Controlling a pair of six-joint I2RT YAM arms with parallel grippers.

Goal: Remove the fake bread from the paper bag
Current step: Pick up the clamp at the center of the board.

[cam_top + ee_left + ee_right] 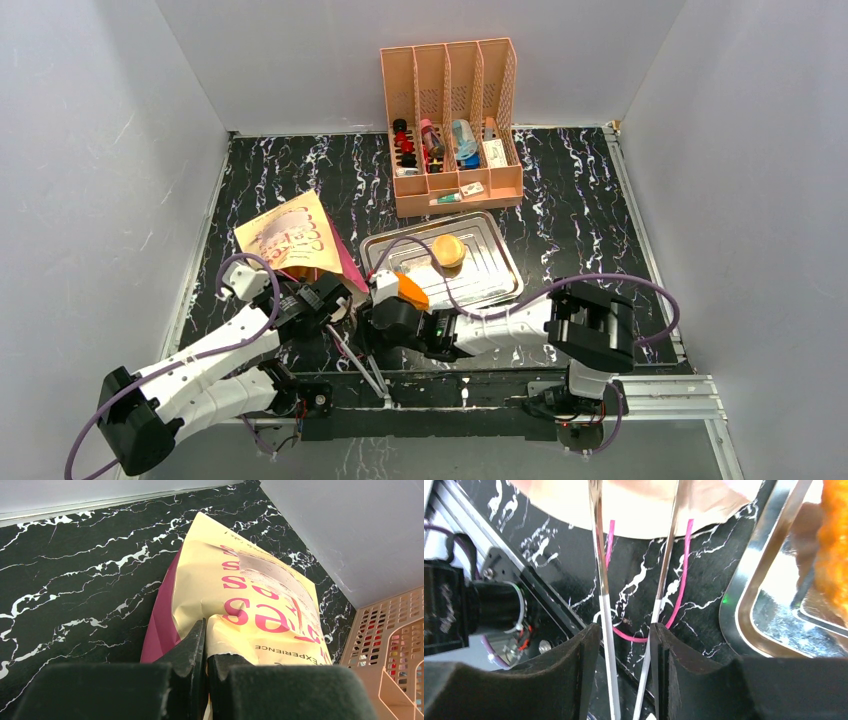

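The cream paper bag [292, 238] with pink sides is held tilted over the dark table, at the left. It fills the middle of the left wrist view [250, 590]. My left gripper [328, 298] is shut on the bag's near edge [206, 640]. My right gripper [362, 318] is closed around a pair of metal tongs [600, 580], which point toward the bag's mouth. The tong tips are out of frame. A pink cord handle [681, 575] lies on the table under the tongs. A round tan bun [448, 250] and an orange crusty piece [411, 291] lie on the metal tray [492, 283].
A peach slotted organizer [455, 70] with small items stands behind the tray. The tray's rim [744, 610] is just right of my right gripper. The left arm's base and the near rail are at its left. Grey walls enclose the table.
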